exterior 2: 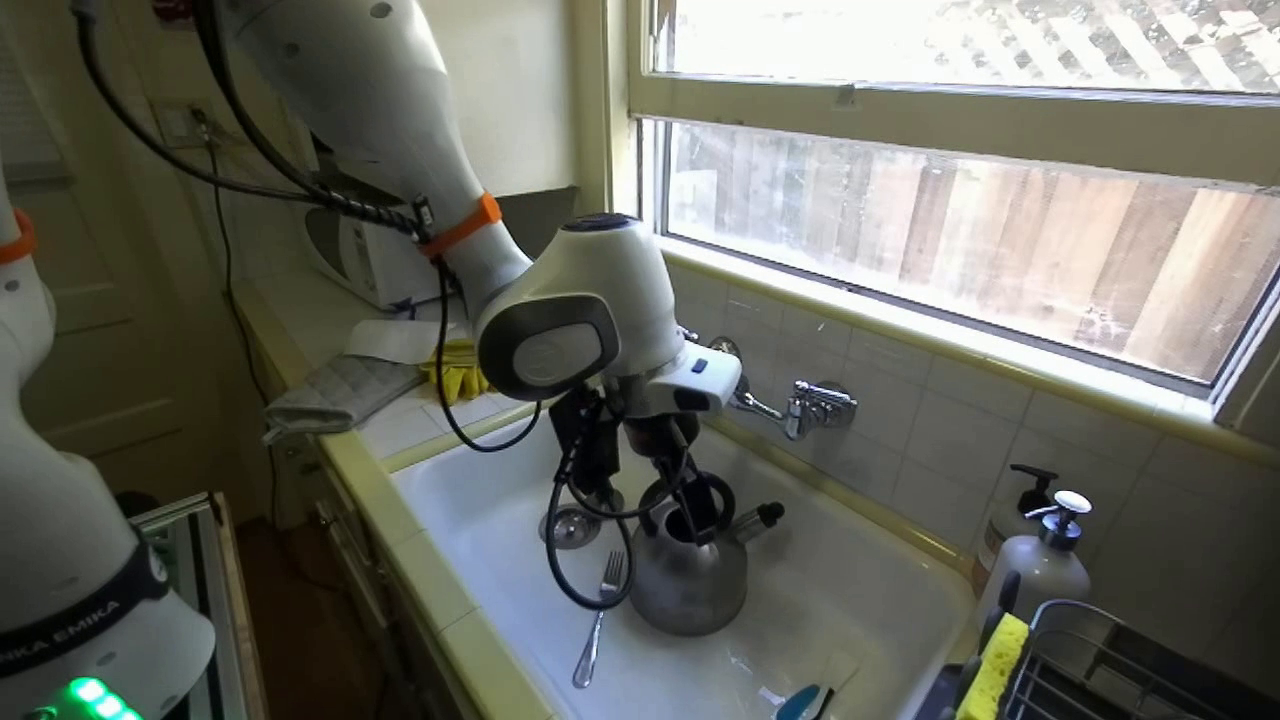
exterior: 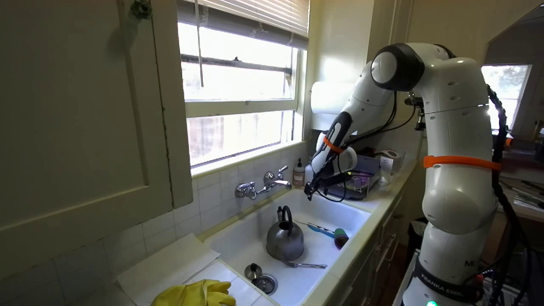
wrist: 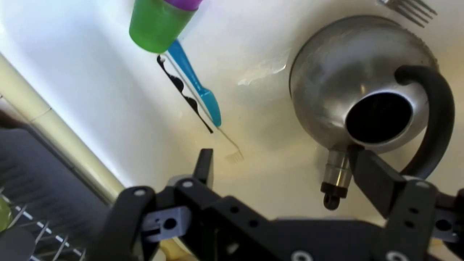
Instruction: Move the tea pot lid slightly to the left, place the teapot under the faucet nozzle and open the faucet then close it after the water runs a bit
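Observation:
The teapot (exterior: 278, 245) stands upright and lidless in the sink, its handle arched over the dark opening; it also shows in an exterior view (exterior 2: 690, 597) and the wrist view (wrist: 326, 83). The tea pot lid (exterior: 253, 271) lies by the drain. The faucet (exterior: 258, 191) is on the tiled wall, with its nozzle (exterior: 282, 183) over the sink; in an exterior view the faucet (exterior 2: 805, 405) is partly hidden by the wrist. My gripper (wrist: 281, 155) is open and empty above the sink; one finger overlaps the teapot's spout in the wrist view. I cannot tell whether they touch.
A fork (exterior 2: 597, 625) lies beside the teapot. A green cup (wrist: 156, 27) and a blue utensil (wrist: 195, 78) lie in the sink. The drain (exterior: 265, 283), yellow gloves (exterior: 193, 294), soap bottles (exterior 2: 1035, 570) and dish rack (exterior 2: 1090, 650) are around it.

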Robot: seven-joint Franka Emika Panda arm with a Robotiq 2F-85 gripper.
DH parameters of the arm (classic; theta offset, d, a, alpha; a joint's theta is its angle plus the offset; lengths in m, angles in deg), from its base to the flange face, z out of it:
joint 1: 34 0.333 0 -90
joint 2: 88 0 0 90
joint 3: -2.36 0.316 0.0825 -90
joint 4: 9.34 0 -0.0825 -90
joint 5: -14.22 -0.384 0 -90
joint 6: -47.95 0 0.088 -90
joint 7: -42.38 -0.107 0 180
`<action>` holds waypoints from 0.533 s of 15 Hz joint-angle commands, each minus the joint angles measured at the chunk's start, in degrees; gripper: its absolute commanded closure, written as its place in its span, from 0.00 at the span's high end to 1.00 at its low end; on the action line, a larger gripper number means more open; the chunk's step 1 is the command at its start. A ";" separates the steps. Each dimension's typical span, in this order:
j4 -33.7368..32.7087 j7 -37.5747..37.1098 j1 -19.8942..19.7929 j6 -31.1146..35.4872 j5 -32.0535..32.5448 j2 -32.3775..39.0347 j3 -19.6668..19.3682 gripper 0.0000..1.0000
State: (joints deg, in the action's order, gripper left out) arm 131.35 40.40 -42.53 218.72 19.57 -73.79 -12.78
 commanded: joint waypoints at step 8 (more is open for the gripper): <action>2.12 -3.23 -2.35 13.18 -7.12 -5.12 2.88 1.00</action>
State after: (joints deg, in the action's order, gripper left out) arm 134.50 39.05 -43.16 233.23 14.53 -77.56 -12.52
